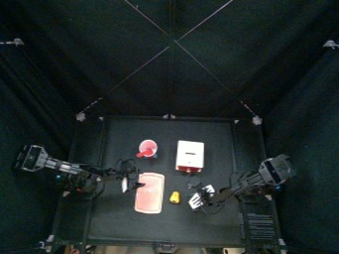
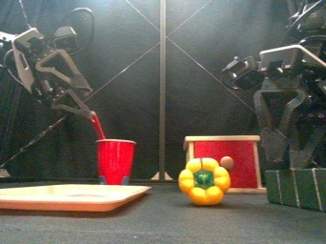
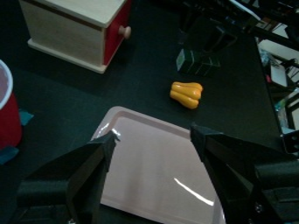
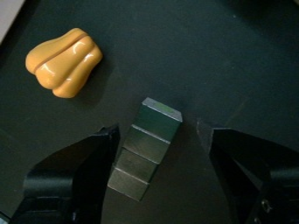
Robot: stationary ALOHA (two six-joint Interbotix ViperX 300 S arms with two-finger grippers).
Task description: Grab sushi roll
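Observation:
The sushi roll is a small dark grey-green ribbed block lying on the black table. It also shows in the front view at the right and in the left wrist view. My right gripper hangs just above it, open, with a jaw on either side and not touching it; in the top view the right gripper is at the table's front right. My left gripper is open and empty above the pink slab, at the table's front left.
A small yellow pepper lies close beside the roll, between it and the pink slab. A white box with a red side and a red cup stand further back. The table's front edge is near.

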